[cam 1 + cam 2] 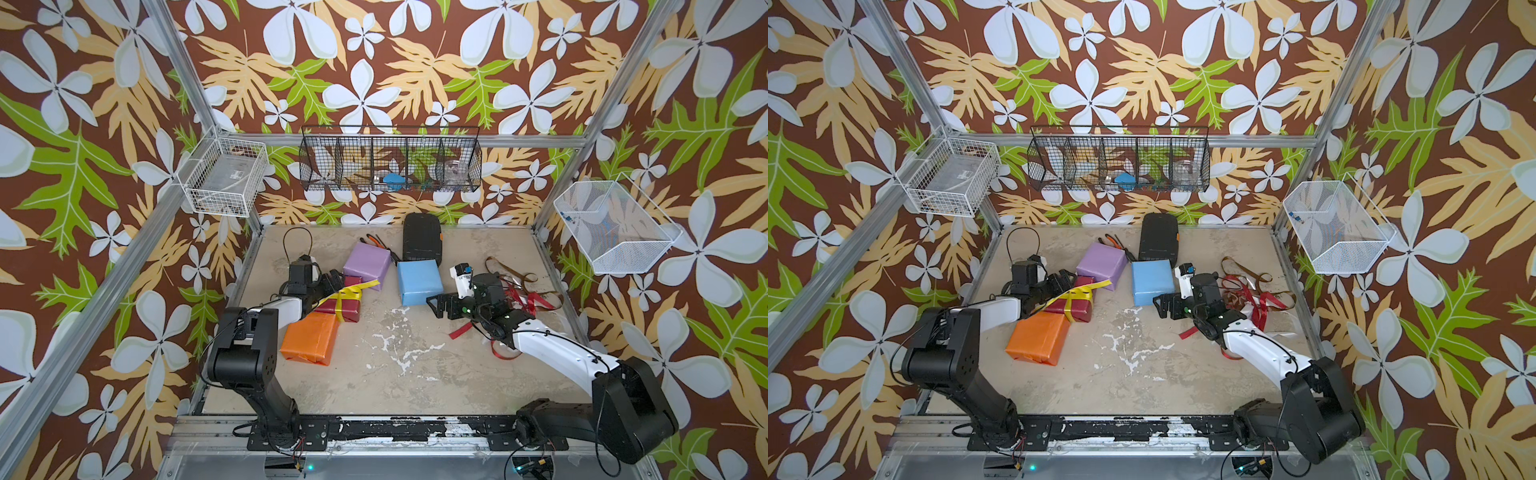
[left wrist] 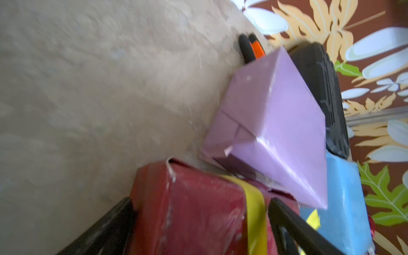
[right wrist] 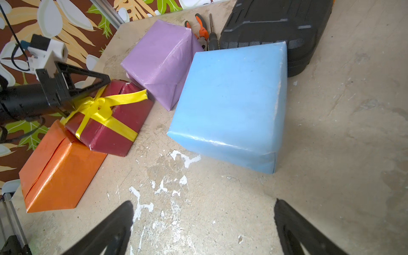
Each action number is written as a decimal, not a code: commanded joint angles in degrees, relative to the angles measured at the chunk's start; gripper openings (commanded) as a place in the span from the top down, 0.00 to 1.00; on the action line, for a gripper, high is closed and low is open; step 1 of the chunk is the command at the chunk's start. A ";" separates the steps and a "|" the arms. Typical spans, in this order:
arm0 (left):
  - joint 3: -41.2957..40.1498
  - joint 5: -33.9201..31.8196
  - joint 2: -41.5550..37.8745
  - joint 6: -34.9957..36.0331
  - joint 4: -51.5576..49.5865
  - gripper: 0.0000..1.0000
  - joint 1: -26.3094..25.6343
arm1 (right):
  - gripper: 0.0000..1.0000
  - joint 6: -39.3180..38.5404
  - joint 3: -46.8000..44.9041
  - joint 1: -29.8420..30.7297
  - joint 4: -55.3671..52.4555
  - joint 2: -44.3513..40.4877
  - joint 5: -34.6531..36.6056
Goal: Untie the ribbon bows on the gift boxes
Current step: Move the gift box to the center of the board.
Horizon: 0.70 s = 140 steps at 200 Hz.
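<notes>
On the worn beige tabletop, the light blue paper-wrapped box is my landmark. A black ribbed plastic case lies just behind it, touching its far edge. The orange paper-wrapped box sits well to its left and nearer my bases, while the lilac paper-wrapped box stands just beside its far left corner. The dark red paper-wrapped box lies near its left side, between blue and orange. A loose heap of red and brown satin ribbons lies to its right. My right gripper hangs spread wide over bare table just off its near edge, holding nothing. My left gripper is spread wide too, with a finger on either side of the dark red box's end; I cannot tell whether they touch it. The yellow satin ribbon bow sits tied on top of that dark red box.
</notes>
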 commanded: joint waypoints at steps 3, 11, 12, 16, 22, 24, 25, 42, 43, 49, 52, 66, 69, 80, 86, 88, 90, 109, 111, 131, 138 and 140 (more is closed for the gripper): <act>-3.64 -0.61 -2.78 -4.48 3.79 0.02 -4.53 | 0.00 0.94 -0.52 0.13 1.46 -0.38 -0.58; -4.62 -0.49 -3.55 -5.34 4.91 0.03 -6.14 | 0.00 0.87 -0.60 0.12 0.68 -0.45 -0.45; -4.72 -0.41 -3.66 -5.40 5.05 0.02 -6.41 | 0.00 0.86 -0.61 0.08 0.58 -0.46 -0.42; -5.01 -0.18 -3.96 -5.46 5.42 0.03 -7.22 | 0.00 0.86 -0.61 0.07 0.26 -0.63 -0.36; -5.13 -0.31 -4.28 -5.31 5.34 0.03 -8.50 | 0.00 0.94 -0.77 0.14 -0.16 -0.83 -0.26; -5.15 -0.47 -4.36 -5.29 5.30 0.03 -8.93 | 0.00 0.94 -0.83 0.09 -0.30 -0.87 -0.20; -5.16 -0.49 -4.37 -5.28 5.20 0.03 -9.12 | 0.00 0.94 -0.81 0.11 -0.35 -0.93 -0.20; -5.53 -0.35 -4.55 -5.28 5.55 0.03 -12.87 | 0.00 0.97 -1.42 0.07 -1.44 -1.66 -0.63; -5.56 -0.29 -4.55 -5.28 5.64 0.03 -13.07 | 0.00 0.95 -1.50 0.06 -1.45 -1.73 -0.68; -5.60 -0.15 -4.49 -5.05 5.64 0.04 -14.40 | 0.00 0.84 -1.91 0.09 -1.45 -2.15 -1.33; -5.60 -0.14 -4.48 -4.83 5.57 0.05 -15.02 | 0.00 0.84 -2.29 0.10 -1.28 -2.46 -1.68; -5.86 0.06 -4.73 -4.68 6.21 0.05 -17.74 | 0.09 0.90 -3.88 0.11 -0.84 -4.00 -3.44; -5.86 0.15 -4.74 -4.60 6.20 0.05 -18.38 | 0.11 0.97 -4.19 0.13 -0.82 -4.33 -3.62; -5.69 0.29 -4.88 -4.10 6.21 0.05 -20.60 | 0.17 1.21 -5.13 0.11 -1.27 -5.47 -4.51; -5.53 0.38 -4.96 -3.63 6.10 0.05 -21.81 | 0.21 1.25 -5.64 0.12 -1.63 -6.00 -5.15; -5.45 0.38 -4.99 -3.53 6.01 0.05 -22.17 | 0.22 1.18 -5.69 0.09 -1.76 -6.25 -5.31; -5.39 0.38 -5.02 -3.35 5.90 0.05 -22.63 | 0.23 1.20 -5.88 0.06 -2.04 -6.33 -5.37; -4.66 1.36 -4.79 -2.58 5.72 0.06 -25.45 | 0.30 1.00 -7.52 0.15 -2.81 -8.42 -6.70; -4.58 1.48 -4.75 -2.56 5.72 0.05 -25.61 | 0.31 1.00 -7.68 0.21 -2.78 -8.57 -6.77; -3.00 3.64 -3.74 -1.46 6.01 0.06 -27.01 | 0.39 0.49 -9.39 0.22 -2.09 -9.61 -8.79; -2.07 4.29 -3.36 -0.59 5.30 0.05 -27.07 | 0.41 0.29 -9.66 0.27 -1.89 -9.61 -9.53; -1.77 4.26 -3.25 -0.35 5.05 0.05 -27.07 | 0.41 0.25 -9.77 0.30 -1.87 -9.54 -9.77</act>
